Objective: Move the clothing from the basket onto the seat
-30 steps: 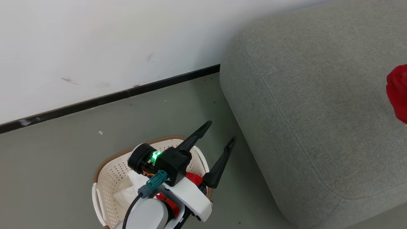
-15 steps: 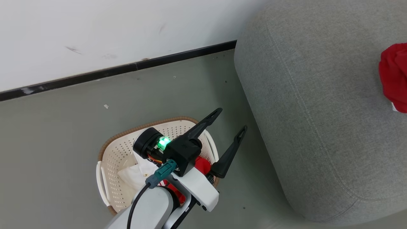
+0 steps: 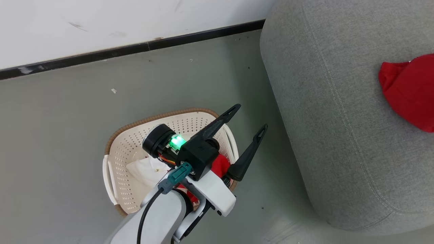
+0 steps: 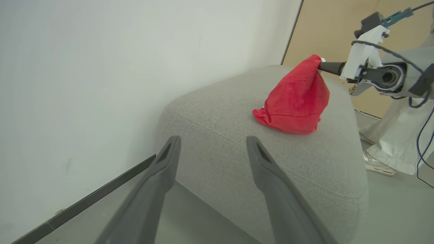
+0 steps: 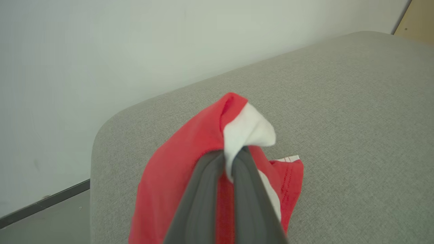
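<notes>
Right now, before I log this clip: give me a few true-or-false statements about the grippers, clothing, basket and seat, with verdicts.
1. The right gripper is shut on a red garment with white trim. True.
2. The left gripper holds clothing. False: it is open and empty.
3. The oval cream-white plastic basket is empty. False: white and red clothing lies in it.
4. The held garment's lower end rests on the large grey fabric seat. True.
</notes>
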